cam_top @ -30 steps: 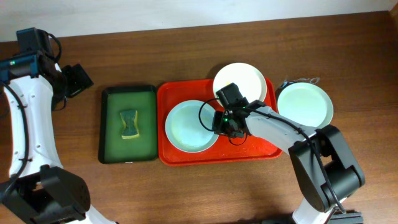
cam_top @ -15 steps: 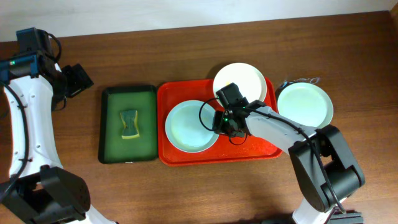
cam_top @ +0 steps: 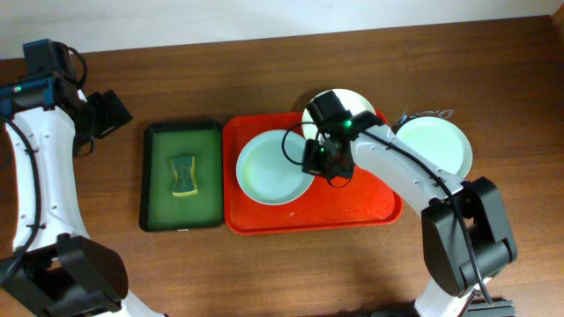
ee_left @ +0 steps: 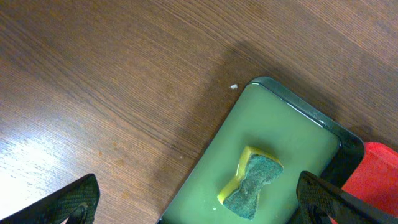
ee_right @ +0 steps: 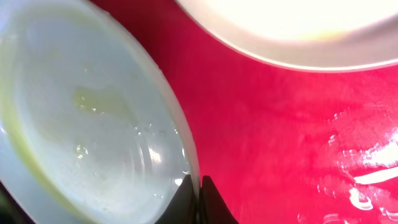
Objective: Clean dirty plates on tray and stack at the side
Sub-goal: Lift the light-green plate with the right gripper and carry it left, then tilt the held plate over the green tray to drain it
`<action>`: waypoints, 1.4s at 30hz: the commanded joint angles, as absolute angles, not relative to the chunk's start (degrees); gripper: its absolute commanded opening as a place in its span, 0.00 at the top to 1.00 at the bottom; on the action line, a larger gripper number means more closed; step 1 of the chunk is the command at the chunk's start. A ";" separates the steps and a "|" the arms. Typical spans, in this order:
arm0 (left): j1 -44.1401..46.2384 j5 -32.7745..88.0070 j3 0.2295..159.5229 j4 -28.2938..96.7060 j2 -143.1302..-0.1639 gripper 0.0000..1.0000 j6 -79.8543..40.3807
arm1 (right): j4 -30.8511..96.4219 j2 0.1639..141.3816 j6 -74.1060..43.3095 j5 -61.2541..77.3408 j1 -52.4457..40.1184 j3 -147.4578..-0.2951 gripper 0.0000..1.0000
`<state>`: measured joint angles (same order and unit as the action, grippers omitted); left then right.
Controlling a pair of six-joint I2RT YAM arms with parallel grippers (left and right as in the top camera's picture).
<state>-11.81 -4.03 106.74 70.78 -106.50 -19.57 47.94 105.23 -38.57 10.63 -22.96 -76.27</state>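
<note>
A pale mint plate [cam_top: 269,171] with yellowish smears is held up above the left half of the red tray [cam_top: 361,207]; it fills the left of the right wrist view [ee_right: 87,118]. My right gripper [cam_top: 315,158] is shut on this plate's right rim [ee_right: 198,186], lifting the plate off the tray. A cream-white plate [cam_top: 352,107] lies at the tray's back right [ee_right: 292,25]. A second mint plate [cam_top: 434,148] rests on the table right of the tray. My left gripper [ee_left: 199,205] is open and empty above the table, left of the green tray.
A dark green tray [cam_top: 181,174] holding a yellow-green sponge [cam_top: 183,174] lies left of the red tray; both show in the left wrist view, the tray [ee_left: 292,134] and the sponge [ee_left: 252,180]. A small metal object [cam_top: 423,114] lies behind the right plate.
My right gripper has moved up with the mint plate's rim in it, and the plate has shifted and tilted. The left arm has not moved.
</note>
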 commanded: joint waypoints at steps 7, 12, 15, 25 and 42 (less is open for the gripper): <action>-12.05 -3.86 107.28 70.83 -106.15 0.01 -20.36 | 48.27 105.38 -38.48 6.33 -25.63 -87.99 0.96; -12.05 -3.86 107.28 70.83 -106.15 0.01 -20.36 | 42.41 105.38 -39.48 -5.04 -34.87 -87.99 0.96; -12.05 -3.86 107.28 70.83 -106.15 0.01 -20.36 | 39.40 105.38 -39.44 -12.51 -41.25 -87.99 0.96; -12.05 -3.86 107.28 70.83 -106.15 0.01 -20.36 | 32.25 105.38 -31.68 -22.81 -51.31 -87.99 0.96; -12.05 -3.86 107.28 70.83 -106.15 0.01 -20.36 | 13.04 105.38 11.75 -44.86 -60.84 -87.99 0.96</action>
